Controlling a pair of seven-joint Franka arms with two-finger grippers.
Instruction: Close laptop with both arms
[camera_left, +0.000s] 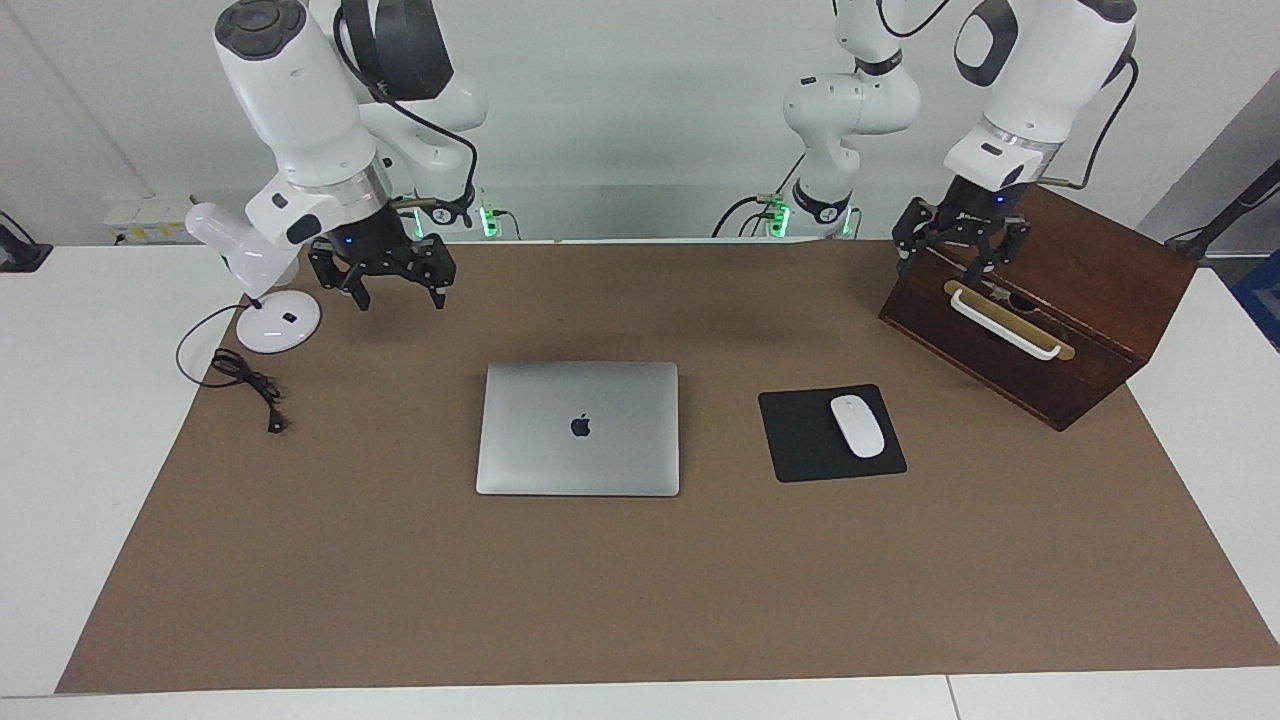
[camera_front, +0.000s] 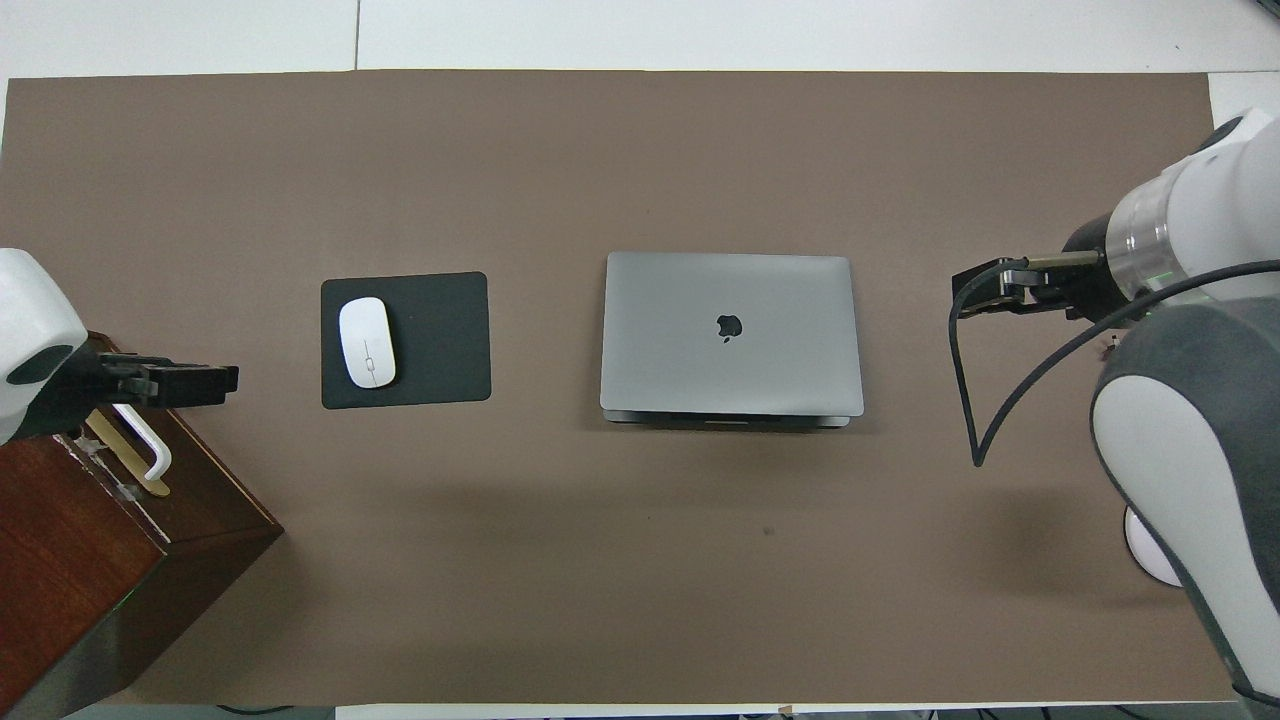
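The silver-grey laptop (camera_left: 578, 428) lies flat in the middle of the brown mat, lid down on its base, apple logo up. It also shows in the overhead view (camera_front: 730, 332), where a thin strip of the base shows along the edge nearer the robots. My right gripper (camera_left: 400, 298) hangs open and empty above the mat, toward the right arm's end, well clear of the laptop; it also shows in the overhead view (camera_front: 978, 290). My left gripper (camera_left: 958, 268) hangs open and empty over the wooden box; it also shows in the overhead view (camera_front: 212, 385).
A dark wooden box (camera_left: 1085, 300) with a white handle stands at the left arm's end. A black mousepad (camera_left: 800, 440) with a white mouse (camera_left: 857, 426) lies between box and laptop. A white desk lamp (camera_left: 262, 300) and its black cable (camera_left: 245, 385) sit at the right arm's end.
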